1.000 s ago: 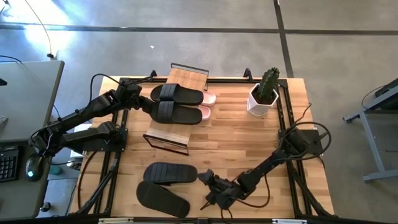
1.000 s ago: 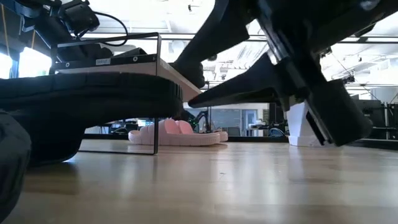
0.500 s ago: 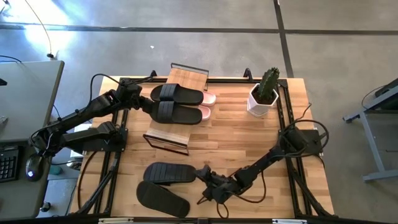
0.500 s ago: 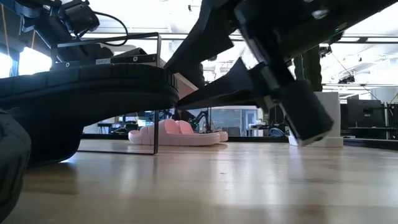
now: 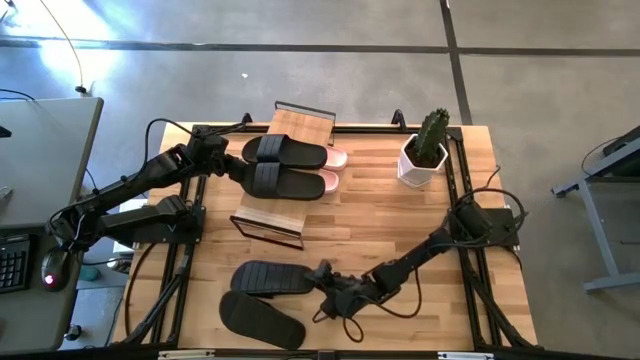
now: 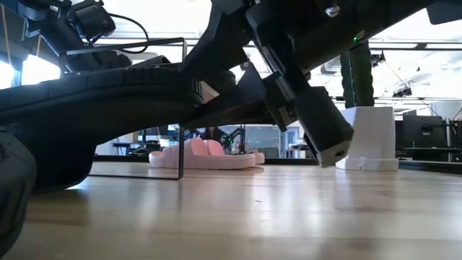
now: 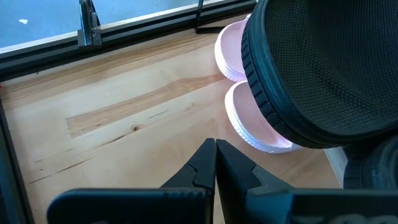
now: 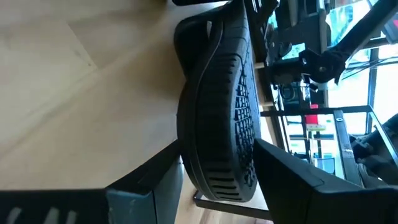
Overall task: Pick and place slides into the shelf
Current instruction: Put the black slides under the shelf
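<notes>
Two black slides (image 5: 285, 152) (image 5: 288, 183) lie on top of the bamboo shelf (image 5: 268, 215), with pink slides (image 5: 336, 158) on the table under its right side. Two more black slides lie on the near table: one (image 5: 270, 277) and another (image 5: 260, 318) in front of it. My right gripper (image 5: 322, 282) is open at the right end of the first; in the right wrist view its fingers (image 8: 155, 180) stand either side of that end (image 8: 217, 168). My left gripper (image 5: 222, 155) is shut and holds nothing, hanging by the shelf's left side above the table (image 7: 216, 146). My right gripper comes at the slide's right end (image 8: 214, 180) almost level from the table's right, one finger on the sole side and one on the top side. Whether either finger touches it I cannot tell. The slide lies on the table.
A white pot with a cactus (image 5: 422, 160) stands at the far right. A black frame runs round the table edges (image 5: 470, 250). Bare wood lies between the shelf and the pot and along the near right.
My right gripper has gone toward the table's left along the near part of the table, rolling a little, until its open fingers stand around the slide's right end. The left arm has kept still.
</notes>
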